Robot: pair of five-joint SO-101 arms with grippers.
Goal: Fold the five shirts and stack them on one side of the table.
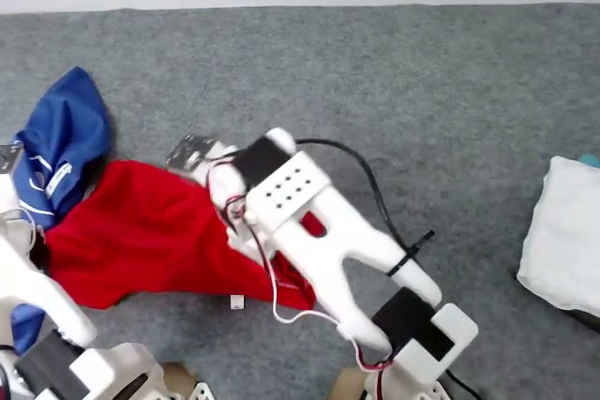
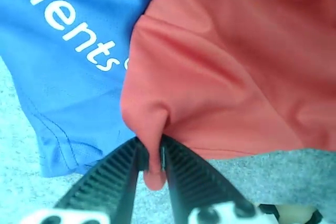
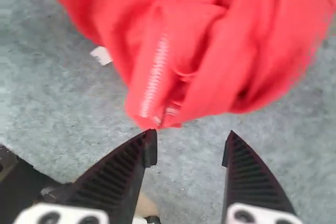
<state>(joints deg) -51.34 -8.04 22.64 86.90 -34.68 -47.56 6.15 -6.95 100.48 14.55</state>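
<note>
Across the grey table (image 1: 441, 81), the red shirt (image 1: 141, 231) lies crumpled at the left, touching the blue shirt (image 1: 61, 133), while a folded white garment (image 1: 562, 241) sits well apart at the right edge. The left tool (image 2: 152, 158) is clenched on a fold of the red shirt. The right tool (image 3: 189, 142) hangs released just beside another bunched edge of it.

A grey surface (image 1: 375, 72) is carrying a crumpled red shirt (image 1: 141, 231) touching a blue shirt (image 1: 61, 138); a folded white garment (image 1: 567, 236) is lying well apart.
</note>
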